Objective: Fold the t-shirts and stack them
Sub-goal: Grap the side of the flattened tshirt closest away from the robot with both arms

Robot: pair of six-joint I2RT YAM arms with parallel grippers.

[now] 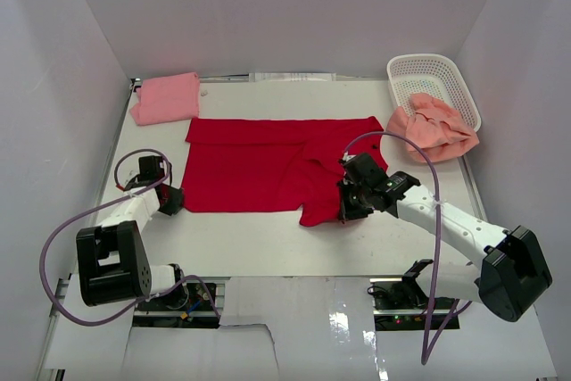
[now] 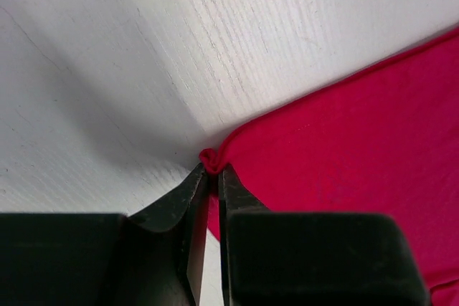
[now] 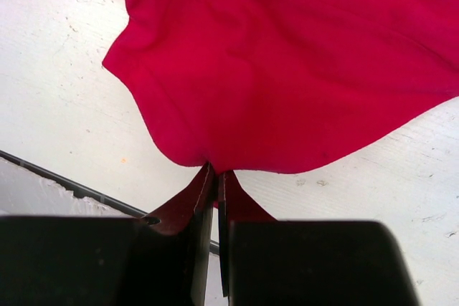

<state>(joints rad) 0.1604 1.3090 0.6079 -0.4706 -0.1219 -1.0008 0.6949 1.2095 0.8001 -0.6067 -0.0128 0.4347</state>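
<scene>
The bright red t-shirt (image 1: 268, 167) lies spread across the middle of the table. My left gripper (image 1: 172, 202) is at its near left corner, shut on that corner (image 2: 210, 160), which bunches between the fingertips. My right gripper (image 1: 348, 207) is shut on the red shirt's near right edge (image 3: 215, 166), and the cloth (image 3: 287, 69) hangs lifted from it. A light pink t-shirt (image 1: 166, 98) lies folded at the far left. The salmon-peach t-shirt (image 1: 439, 129) lies crumpled, spilling from the basket at the far right.
A white lattice basket (image 1: 434, 79) stands at the far right corner against the wall. White walls close in the table on three sides. The arms' bases and purple cables (image 1: 62, 238) occupy the near edge.
</scene>
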